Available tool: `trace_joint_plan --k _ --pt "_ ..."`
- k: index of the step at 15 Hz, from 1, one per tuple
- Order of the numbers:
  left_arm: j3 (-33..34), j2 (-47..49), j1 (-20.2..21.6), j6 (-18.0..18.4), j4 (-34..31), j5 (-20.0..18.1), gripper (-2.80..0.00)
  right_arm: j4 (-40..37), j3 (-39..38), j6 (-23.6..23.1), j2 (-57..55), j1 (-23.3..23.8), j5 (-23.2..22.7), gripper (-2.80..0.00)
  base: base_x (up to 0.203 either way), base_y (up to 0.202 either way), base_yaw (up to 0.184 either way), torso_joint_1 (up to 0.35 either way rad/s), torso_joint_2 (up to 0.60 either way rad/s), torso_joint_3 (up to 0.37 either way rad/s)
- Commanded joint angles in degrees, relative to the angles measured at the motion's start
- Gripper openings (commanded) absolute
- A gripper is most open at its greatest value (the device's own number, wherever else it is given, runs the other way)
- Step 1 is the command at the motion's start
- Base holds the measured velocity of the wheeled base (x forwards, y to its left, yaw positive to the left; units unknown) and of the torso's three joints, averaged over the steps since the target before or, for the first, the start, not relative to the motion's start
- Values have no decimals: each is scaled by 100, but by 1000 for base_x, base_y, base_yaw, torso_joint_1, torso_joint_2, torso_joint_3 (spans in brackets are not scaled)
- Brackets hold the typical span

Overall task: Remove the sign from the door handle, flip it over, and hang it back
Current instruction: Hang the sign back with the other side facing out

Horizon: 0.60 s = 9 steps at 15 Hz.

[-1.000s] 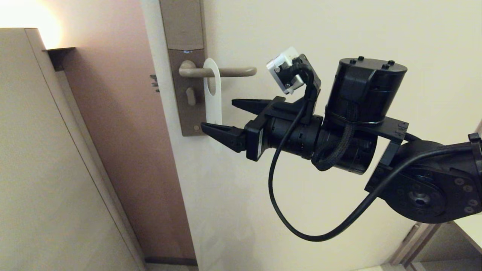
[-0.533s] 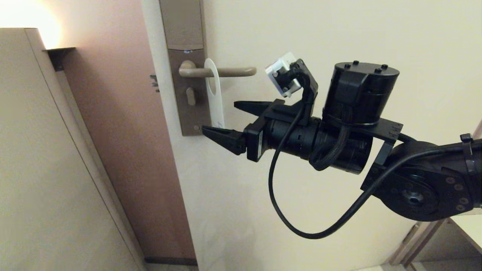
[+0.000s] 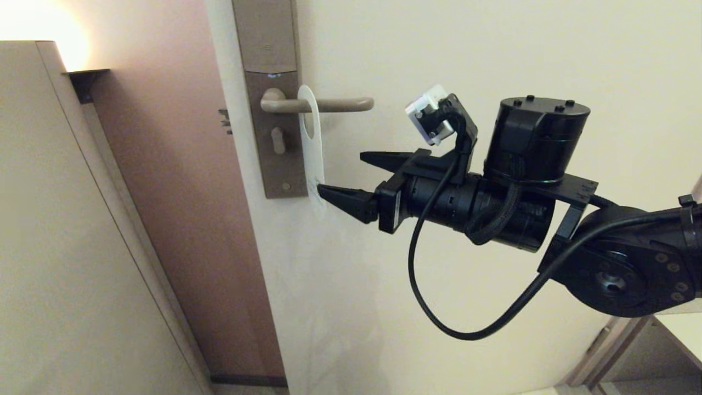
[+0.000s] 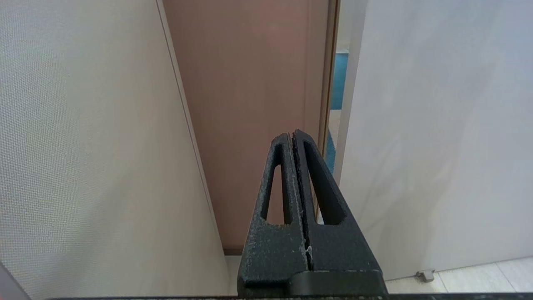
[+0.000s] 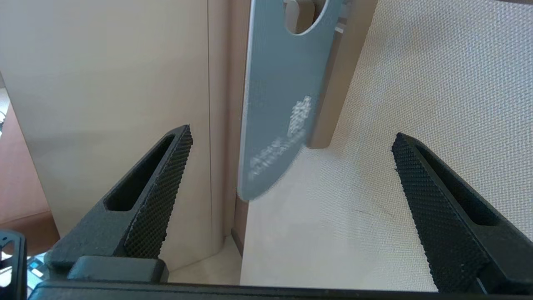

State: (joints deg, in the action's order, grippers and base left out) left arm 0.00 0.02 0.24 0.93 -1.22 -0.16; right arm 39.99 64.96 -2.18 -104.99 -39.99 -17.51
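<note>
Sign (image 3: 311, 144) (seen edge-on) hangs from beige door handle (image 3: 323, 103).

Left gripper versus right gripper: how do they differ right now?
The left gripper has its fingers pressed together; the right gripper has its fingers spread wide. The left gripper points at a bare wall and door edge, away from the work; the right gripper is at the sign hanging on the door handle. Both are black and hold nothing.

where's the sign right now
In the head view the sign hangs on the door handle, beside the lock plate, just left of the open right gripper.
</note>
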Motion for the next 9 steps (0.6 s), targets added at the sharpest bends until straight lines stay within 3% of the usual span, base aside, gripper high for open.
trace_joint_plan --k 1,9 --pt "0 -2 2 4 -1 -2 -280 21 -10 -1 22 8 -11 -280 0 0 0 0 0 0" --pt "0 -2 2 3 -1 -2 -280 27 117 -24 -107 -4 1 -280 0 0 0 0 0 0"
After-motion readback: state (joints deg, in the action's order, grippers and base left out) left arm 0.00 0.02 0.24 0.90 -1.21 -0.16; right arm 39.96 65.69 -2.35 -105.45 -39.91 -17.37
